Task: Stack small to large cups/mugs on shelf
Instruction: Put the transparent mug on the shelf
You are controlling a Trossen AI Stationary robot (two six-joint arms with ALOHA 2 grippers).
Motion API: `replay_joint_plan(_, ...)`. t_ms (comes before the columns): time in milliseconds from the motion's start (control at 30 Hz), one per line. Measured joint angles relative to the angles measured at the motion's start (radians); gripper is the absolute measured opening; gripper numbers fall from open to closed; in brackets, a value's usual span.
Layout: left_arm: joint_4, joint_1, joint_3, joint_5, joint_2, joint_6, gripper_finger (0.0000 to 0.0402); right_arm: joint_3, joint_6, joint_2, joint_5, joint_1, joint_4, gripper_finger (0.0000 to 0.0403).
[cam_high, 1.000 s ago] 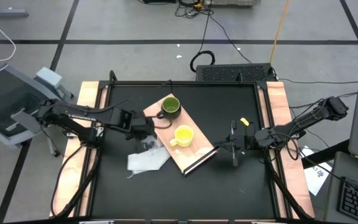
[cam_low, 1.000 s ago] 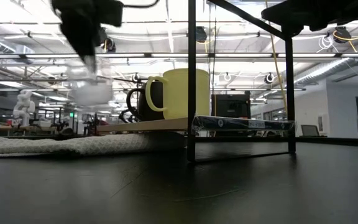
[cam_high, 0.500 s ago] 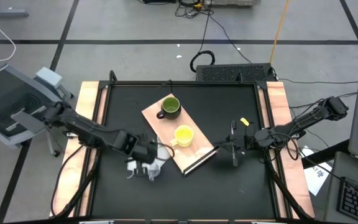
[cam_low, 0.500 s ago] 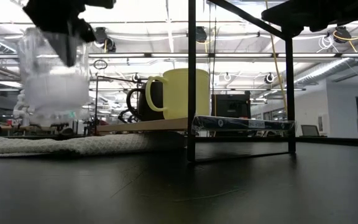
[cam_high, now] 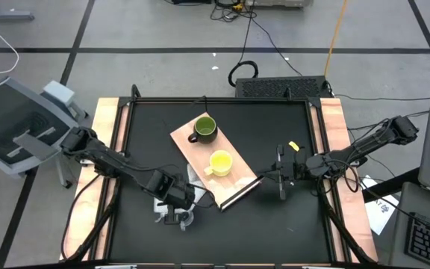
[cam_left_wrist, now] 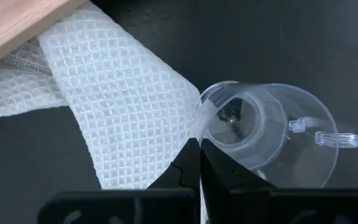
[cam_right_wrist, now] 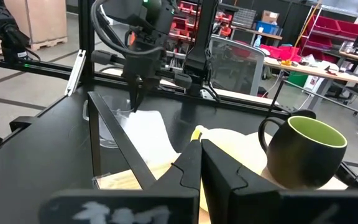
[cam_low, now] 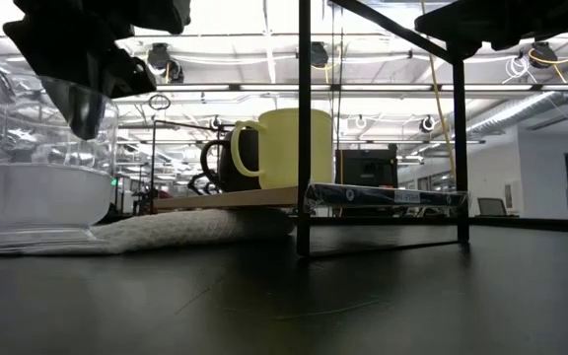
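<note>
The left gripper (cam_high: 176, 217) hangs low over the near left part of the black counter (cam_high: 275, 224), its fingers (cam_left_wrist: 194, 165) pressed together on the rim of the clear cup (cam_left_wrist: 271, 144). From above, the cup is hard to make out, only a pale glint under the dark fingers. The left wrist view shows it plainly: thin, see-through plastic, round, with a small clear handle, lying just beyond the fingertips, beside a white waffle-weave cloth (cam_left_wrist: 123, 106) that runs under a corner of the wooden shelf (cam_left_wrist: 17, 25). In the low view the cup (cam_low: 37, 187) looms large and is cut off at the picture's edge; its base seems to rest on the counter, though contact is hard to judge.

The right gripper (cam_high: 281, 181) waits over the right side of the counter, fingers (cam_right_wrist: 197, 163) closed on nothing, just beside the shelf's dark-edged end. Its wrist view shows the green mug (cam_right_wrist: 302, 152) close ahead of the fingers, glossy dark outside, olive inside, with most of the yellow mug (cam_right_wrist: 199, 132) hidden behind the fingers.

From above, both mugs stand upright on the light-wood shelf (cam_high: 189, 146): the green mug (cam_high: 204, 128) farther from the fingers, the yellow mug (cam_high: 219, 163) nearer. In the low view the yellow mug (cam_low: 284, 148) hides most of the green one.
</note>
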Motion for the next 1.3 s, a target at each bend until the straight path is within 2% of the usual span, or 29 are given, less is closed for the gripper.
replay_joint_plan(267,-0.004,-0.026,0.006,-0.003,0.000,0.005,0.0000,0.000,0.000,0.000,0.000,0.000,0.000,0.0000)
replay_joint_plan(567,-0.003,-0.079,0.091,-0.026,0.001,0.027,0.0000,0.000,-0.003,0.000,0.000,0.000,0.000,0.0000)
replay_joint_plan(767,-0.001,-0.095,0.083,-0.030,0.002,-0.007,0.0000,0.000,-0.003,0.000,0.000,0.000,0.000,0.0000)
replay_joint_plan(1100,-0.003,-0.103,0.087,0.023,0.101,-0.057,0.0000,0.000,-0.003,0.000,0.000,0.000,-0.005,0.0000)
replay_joint_plan(1300,-0.006,-0.102,0.087,0.021,0.122,-0.077,0.0000,0.000,-0.003,0.000,0.000,0.000,-0.008,0.0000)
